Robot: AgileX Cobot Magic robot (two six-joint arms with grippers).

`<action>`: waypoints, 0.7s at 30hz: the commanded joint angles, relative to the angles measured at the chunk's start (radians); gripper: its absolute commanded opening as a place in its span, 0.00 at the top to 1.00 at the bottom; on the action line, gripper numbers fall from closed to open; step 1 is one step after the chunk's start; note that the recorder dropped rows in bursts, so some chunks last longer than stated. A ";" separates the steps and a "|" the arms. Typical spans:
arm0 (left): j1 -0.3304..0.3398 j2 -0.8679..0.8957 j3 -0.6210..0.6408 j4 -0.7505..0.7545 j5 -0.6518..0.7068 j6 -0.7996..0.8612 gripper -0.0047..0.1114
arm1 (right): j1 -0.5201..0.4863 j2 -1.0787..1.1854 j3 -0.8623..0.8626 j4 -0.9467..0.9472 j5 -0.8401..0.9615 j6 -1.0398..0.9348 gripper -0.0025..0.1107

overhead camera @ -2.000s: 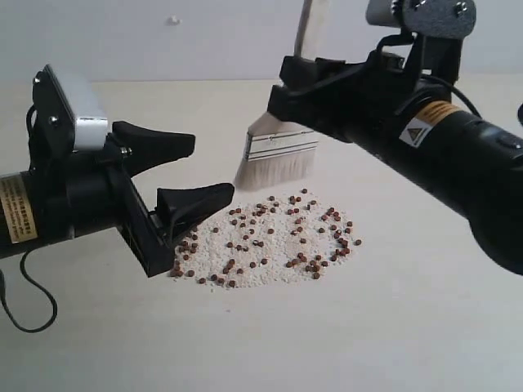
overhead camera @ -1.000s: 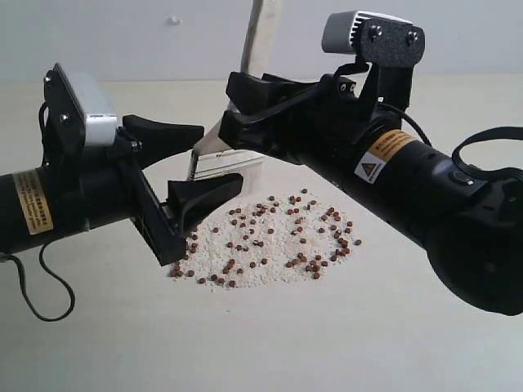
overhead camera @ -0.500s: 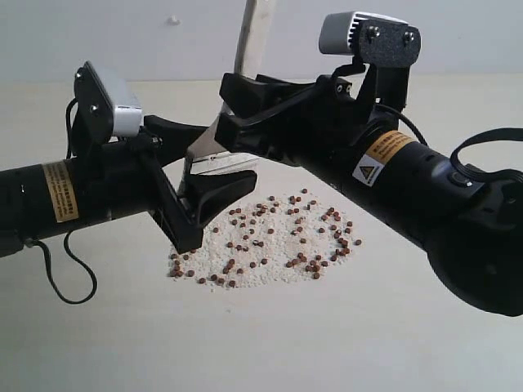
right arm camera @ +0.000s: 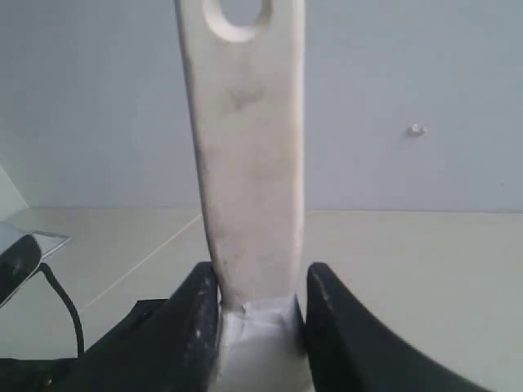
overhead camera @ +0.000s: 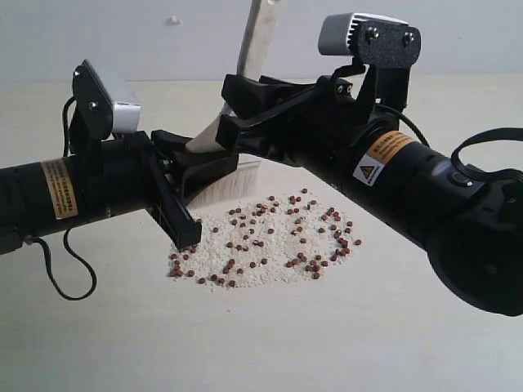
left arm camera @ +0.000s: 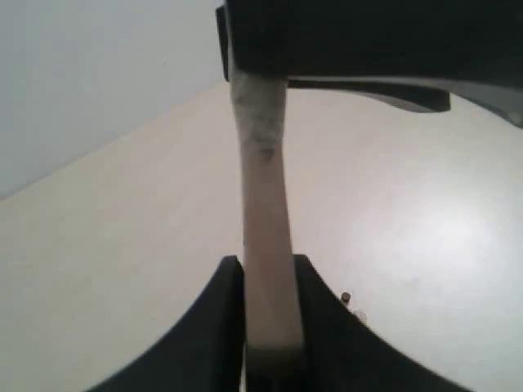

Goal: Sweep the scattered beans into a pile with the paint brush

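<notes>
Both jaws hold paint brush.
L jaws clamped on its head, R jaws on handle; beans scattered mid counter.

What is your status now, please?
Left gripper and right gripper both shut on flat wooden-handled paint brush. Small reddish-brown beans lie spread nearby. No obstacle seen.

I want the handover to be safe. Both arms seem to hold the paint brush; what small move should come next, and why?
Probably the right gripper should open its fingers and let go. Both grippers pinch the paint brush: the right on its handle, the left gripper lower, near the bristles, close to the beans. The left could then sweep alone.
</notes>
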 commanded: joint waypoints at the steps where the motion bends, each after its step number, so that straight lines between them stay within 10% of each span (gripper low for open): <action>1: -0.005 0.002 -0.004 0.044 -0.018 -0.004 0.96 | 0.002 -0.002 -0.007 -0.017 -0.001 0.018 0.96; 12: -0.005 0.002 -0.004 0.075 -0.016 -0.046 0.96 | 0.002 -0.040 -0.007 0.054 0.033 -0.069 0.44; 21: -0.003 0.002 -0.004 0.019 -0.007 -0.070 0.96 | 0.002 -0.183 -0.004 0.270 0.308 -0.360 0.39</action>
